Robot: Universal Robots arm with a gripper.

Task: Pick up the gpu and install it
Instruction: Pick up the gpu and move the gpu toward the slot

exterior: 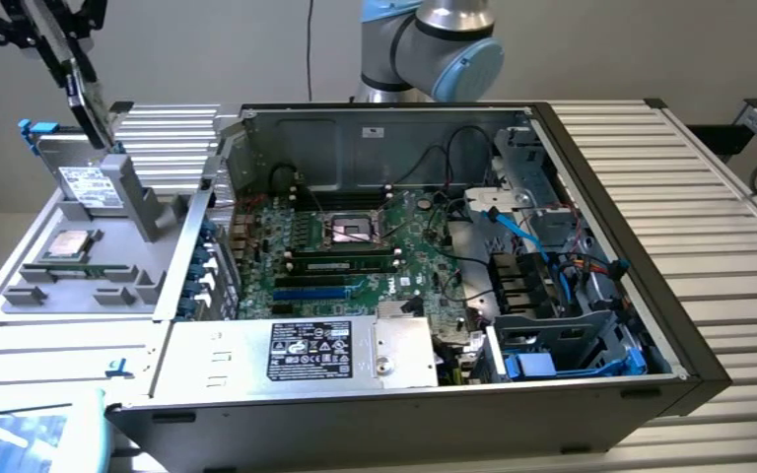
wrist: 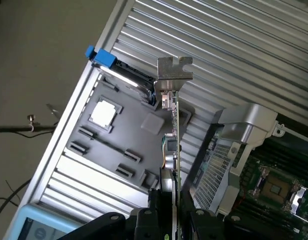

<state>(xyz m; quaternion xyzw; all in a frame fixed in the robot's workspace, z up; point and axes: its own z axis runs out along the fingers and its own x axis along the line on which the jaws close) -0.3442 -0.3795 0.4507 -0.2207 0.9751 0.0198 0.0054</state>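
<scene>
As the gripper [wrist: 173, 212] clamps it, the gpu [wrist: 172, 80] hangs aloft.

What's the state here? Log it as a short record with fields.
gripper: shut on gpu
gpu position: in the air over the grey tray, outside the case
case: open, motherboard exposed
install: not done

Open computer case [exterior: 352, 148], green motherboard [exterior: 412, 232], grey parts tray [exterior: 83, 283]
</scene>
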